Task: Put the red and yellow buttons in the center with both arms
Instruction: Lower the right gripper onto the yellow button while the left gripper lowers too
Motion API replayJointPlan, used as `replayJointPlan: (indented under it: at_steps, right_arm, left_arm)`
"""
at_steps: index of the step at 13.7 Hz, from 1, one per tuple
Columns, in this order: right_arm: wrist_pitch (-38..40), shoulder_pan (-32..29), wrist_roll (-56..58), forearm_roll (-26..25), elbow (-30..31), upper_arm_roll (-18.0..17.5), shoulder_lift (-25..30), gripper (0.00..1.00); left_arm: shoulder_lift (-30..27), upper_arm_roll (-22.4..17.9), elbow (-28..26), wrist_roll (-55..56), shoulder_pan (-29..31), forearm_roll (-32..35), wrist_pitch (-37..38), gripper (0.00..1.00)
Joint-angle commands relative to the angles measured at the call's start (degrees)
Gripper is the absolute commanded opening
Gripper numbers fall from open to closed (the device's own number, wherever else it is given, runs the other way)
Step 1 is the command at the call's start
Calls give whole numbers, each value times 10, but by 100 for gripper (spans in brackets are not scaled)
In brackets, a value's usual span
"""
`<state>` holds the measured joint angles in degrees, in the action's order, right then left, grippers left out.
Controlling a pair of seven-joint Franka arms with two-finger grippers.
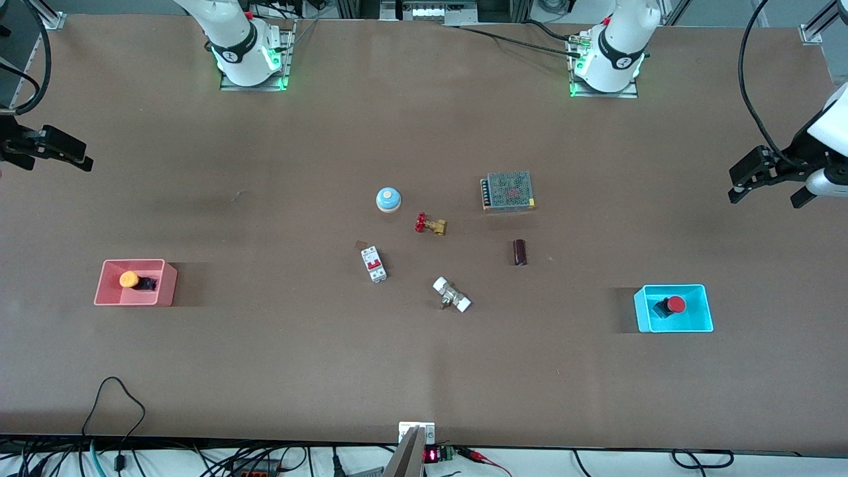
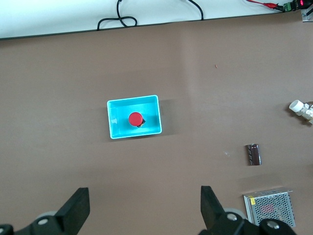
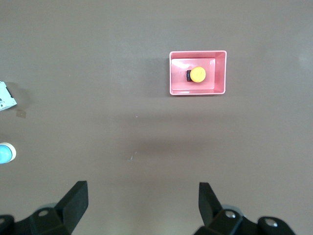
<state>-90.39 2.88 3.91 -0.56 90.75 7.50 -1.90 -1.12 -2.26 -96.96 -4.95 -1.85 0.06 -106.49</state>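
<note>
The red button [image 1: 675, 304] sits inside the cyan bin [image 1: 705, 311], toward the left arm's end of the table from the brass valve [image 1: 431, 224]. The yellow button [image 1: 129, 279] lies on its side, as far as the front view shows, in the pink bin [image 1: 104, 283], toward the right arm's end from that valve. Both bins are well apart from the valve, and about equally nearer the front camera than it. The left gripper [image 1: 751, 180] hangs above the table edge at its own end, fingers [image 2: 209, 204] spread apart and empty. The right gripper [image 1: 69, 154] hangs likewise at its end, fingers [image 3: 77, 199] also spread, holding nothing.
</note>
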Motion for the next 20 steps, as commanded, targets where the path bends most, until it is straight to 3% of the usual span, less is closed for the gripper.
replayJointPlan:
  at_steps: [1,5,9,16,20]
  right_arm:
    - [4,-3,-5,-2,14,-6,15,100]
    - [-3,-3,-3,-3,12,-6,7,100]
    - [-26,-6,-2,0,10,-6,-56,100]
    - [-220,-43,20,-22,7,0,-204,100]
    - [-288,-65,31,-15,2,0,-287,100]
  left_arm:
    - [-2,-5,4,-8,-3,-8,10,100]
    - [3,-4,2,-8,-3,-8,9,100]
    - [53,-3,0,-12,-3,-8,1,100]
    - [184,-6,0,-18,7,-7,-131,100]
    - [253,-6,1,-18,28,-4,-201,100]
